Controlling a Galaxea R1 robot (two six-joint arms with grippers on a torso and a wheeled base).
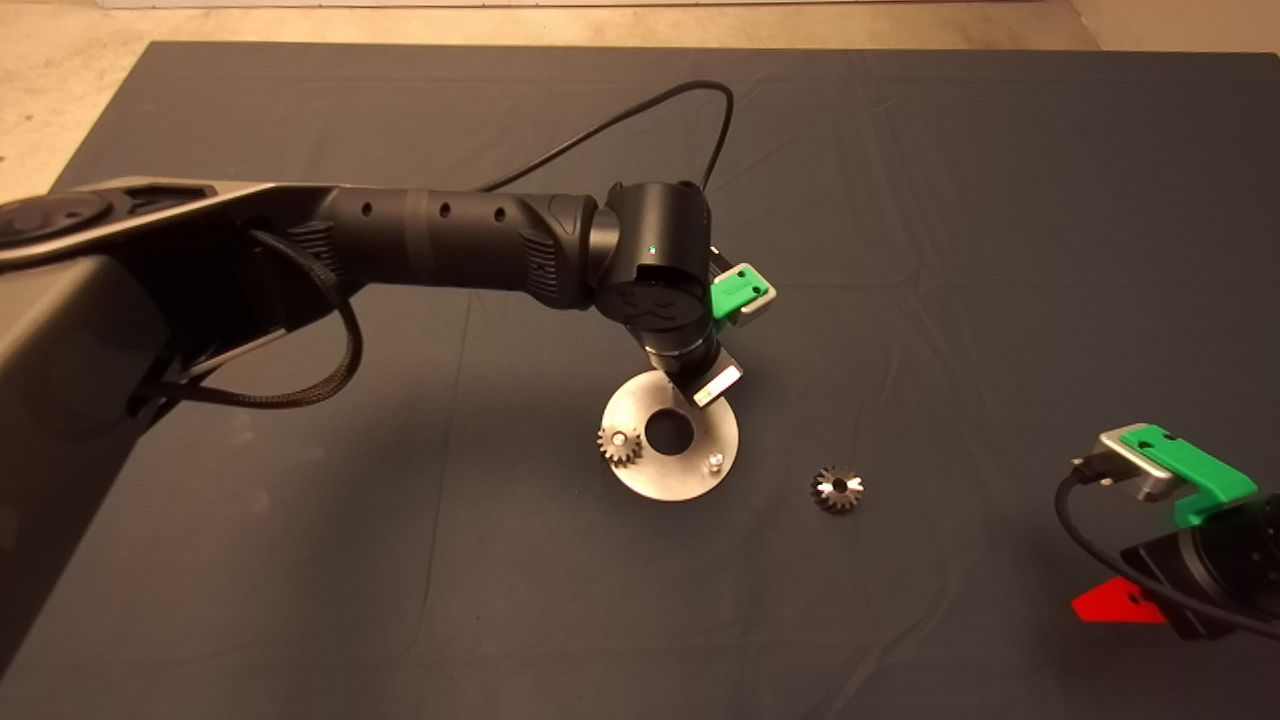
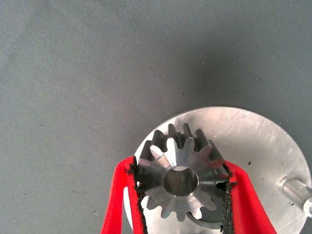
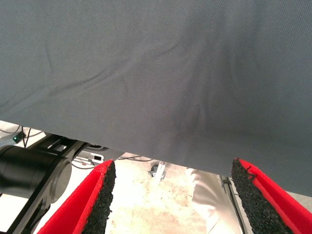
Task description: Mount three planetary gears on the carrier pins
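- Gripping a small silvery toothed metal gear (image 2: 181, 181), the left end effector (image 2: 181, 195) hangs over the shiny round metal disc (image 1: 672, 474)'s far edge.
- Second gear (image 1: 619, 444) sits on the disc's left pin; third (image 1: 837, 489) lies right of it.
- Right end effector (image 3: 173, 200) waits partly open, empty, at near right.

Three gears (image 1: 619, 444) (image 1: 838, 489) (image 2: 181, 179), one disc (image 1: 670, 472), two visible pins (image 1: 714, 461) (image 1: 622, 437), two grippers (image 2: 181, 204) (image 3: 173, 200)

The left arm is extended in from the left, its wrist bent downward over the mat centre. The left gripper (image 2: 181, 195) is closed, a gear (image 2: 181, 179) clamped between its pads. The right gripper (image 3: 173, 200) is parked at the lower right, fingers spread apart.
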